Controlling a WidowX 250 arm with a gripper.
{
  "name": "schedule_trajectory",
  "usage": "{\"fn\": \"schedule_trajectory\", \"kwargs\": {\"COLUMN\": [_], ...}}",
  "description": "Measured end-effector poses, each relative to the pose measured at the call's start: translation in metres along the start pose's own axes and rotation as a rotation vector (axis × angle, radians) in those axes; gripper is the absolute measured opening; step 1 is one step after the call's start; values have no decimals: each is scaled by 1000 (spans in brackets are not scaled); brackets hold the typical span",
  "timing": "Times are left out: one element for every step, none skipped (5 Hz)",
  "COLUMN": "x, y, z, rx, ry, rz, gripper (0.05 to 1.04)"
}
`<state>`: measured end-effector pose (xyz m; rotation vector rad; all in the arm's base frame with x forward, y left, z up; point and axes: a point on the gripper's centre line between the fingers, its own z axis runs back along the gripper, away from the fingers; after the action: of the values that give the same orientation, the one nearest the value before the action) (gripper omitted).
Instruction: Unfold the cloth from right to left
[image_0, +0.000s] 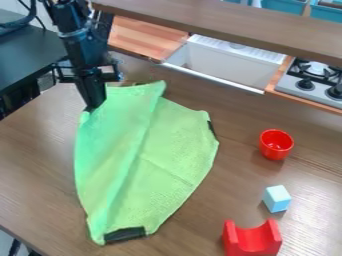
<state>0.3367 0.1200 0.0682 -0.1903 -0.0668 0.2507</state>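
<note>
And here's the picture: the green cloth (153, 155) sprawls across the left and middle of the frame on the brown table (33, 172), its long axis running from the upper edge down to a dark patch (125, 235) at the lower end. The gripper (91, 107) is right there at upper left, touching the cloth's upper left corner, and this is the relation that counts: nearly all the fabric lies below it and to its right, so the leftward pull has to start from this corner. Is it clenched on the fabric or released? Clenched; the dark tip meets the green edge and holds it up off the table. Look at the layers, too! A long slanting edge runs from the top down towards the bottom, with one flap to its left and a wider panel to its right, so the cloth looks part-way unfolded, perhaps well along. What the next move wants, I'd say, is a low, gentle draw to the left with the corner gripped, then a clean release. Too hard a tug could drag the whole cloth along or bunch that slanting edge. Over on the right, the red cup (276, 144), the pale blue block (276, 198) and the red arched block (252, 239) all sit apart from the fabric.
</note>
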Motion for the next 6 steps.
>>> {"fn": "schedule_trajectory", "kwargs": {"x": [-4,-10,-16,-20,-21,-20], "y": [11,16,25,35,43,49], "z": [7,10,11,16,21,32], "rx": [-14,-33,-57,-80,-81,-57], "ry": [-19,-16,-4,1,-5,-33], "rz": [69,136,183,229,256,260], "gripper": [51,51,51,51,51,51]}}
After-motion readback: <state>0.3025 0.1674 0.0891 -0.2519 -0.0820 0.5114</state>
